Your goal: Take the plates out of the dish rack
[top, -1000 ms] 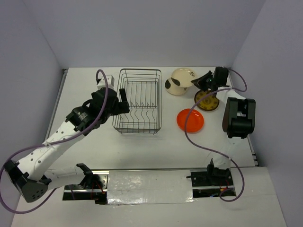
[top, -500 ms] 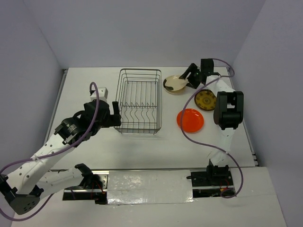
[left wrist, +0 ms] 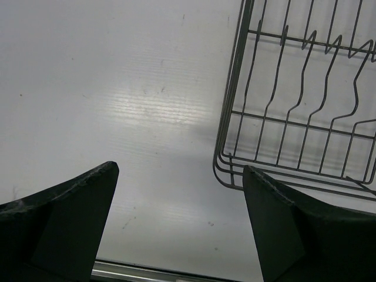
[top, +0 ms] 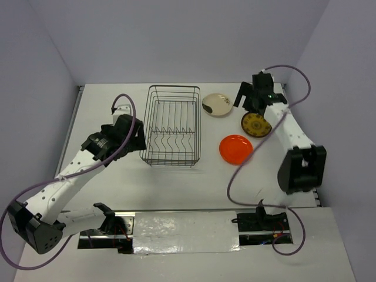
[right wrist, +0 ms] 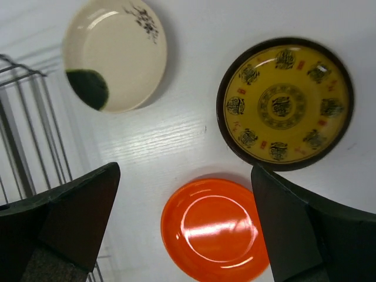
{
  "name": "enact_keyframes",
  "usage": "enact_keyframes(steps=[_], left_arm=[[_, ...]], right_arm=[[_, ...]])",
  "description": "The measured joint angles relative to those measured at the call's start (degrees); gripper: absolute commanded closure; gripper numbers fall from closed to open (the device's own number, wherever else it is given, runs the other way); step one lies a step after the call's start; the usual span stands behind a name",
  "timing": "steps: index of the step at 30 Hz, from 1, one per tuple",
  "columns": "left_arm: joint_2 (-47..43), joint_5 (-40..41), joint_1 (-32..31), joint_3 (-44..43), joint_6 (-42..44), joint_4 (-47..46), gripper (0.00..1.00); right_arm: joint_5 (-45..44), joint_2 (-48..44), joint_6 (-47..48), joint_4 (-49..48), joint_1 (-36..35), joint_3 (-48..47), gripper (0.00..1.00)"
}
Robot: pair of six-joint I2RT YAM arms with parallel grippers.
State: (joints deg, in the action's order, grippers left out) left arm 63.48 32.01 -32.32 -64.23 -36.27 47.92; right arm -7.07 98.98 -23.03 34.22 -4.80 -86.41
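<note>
The left end effector point(left wrist: 179, 169) hangs wide open and empty beside the near left corner of the dish rack point(top: 171, 126). Right of the rack, four plates lie flat on the surface point(top: 176, 188): an orange plate point(top: 236, 149) nearest, a brown-and-yellow plate point(top: 256, 124) beyond it, and two stacked blotched cream plates point(top: 217, 104) farthest, by the rack's far right corner. The right end effector point(right wrist: 185, 169) hovers above them, open and empty.

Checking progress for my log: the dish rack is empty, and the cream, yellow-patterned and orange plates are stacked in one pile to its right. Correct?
Not quite. The dish rack is empty and the plates are to its right, but not in one pile: the pair of cream plates, yellow-patterned plate and orange plate lie flat and apart. The right wrist view shows this.
</note>
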Motion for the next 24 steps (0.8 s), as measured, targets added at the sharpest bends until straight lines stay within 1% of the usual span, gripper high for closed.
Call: enact_keyframes(steps=[1,2,5,8,11,14,18,21,24], left_arm=[[0.17,0.42,0.31,-0.44,0.07,0.37,0.0],[0.2,0.92,0.52,-1.03,0.13,0.72,0.01],[-0.9,2.34,2.12,-2.82,1.09,0.52,0.0],[-3.65,3.3,3.65,-3.13,2.12,-0.55,0.01],[-7.23,3.45,4.39,-2.91,3.32,-2.14,0.01],[-10.45,3.89,4.5,-2.89,3.41,-2.67,0.0],[-14.12,4.52,4.5,-1.77,3.34,-2.58,0.01],[-18.62,4.81,4.5,2.34,3.34,-3.26,0.0],[-22.97,4.7,4.52,7.82,3.37,-3.82,0.0]], right_arm=[[-0.94,-3.74,1.14,-0.94,-0.63,2.29,0.0],[-1.86,-9.16,2.43,-1.4,-1.75,5.86,0.0],[-2.84,-25.9,4.85,-0.2,-5.4,12.59,0.0],[-2.95,-41.46,6.4,0.2,-6.99,14.36,0.0],[-4.66,-53.37,7.74,1.4,-6.8,14.93,0.0],[-7.04,-61.64,8.31,2.64,-7.69,18.97,0.0],[-6.64,-69.9,9.31,7.23,-8.39,27.26,0.0],[-6.62,-74.47,9.49,10.47,-9.05,29.03,0.0],[-6.21,-78.29,9.62,11.63,-9.38,28.96,0.0]])
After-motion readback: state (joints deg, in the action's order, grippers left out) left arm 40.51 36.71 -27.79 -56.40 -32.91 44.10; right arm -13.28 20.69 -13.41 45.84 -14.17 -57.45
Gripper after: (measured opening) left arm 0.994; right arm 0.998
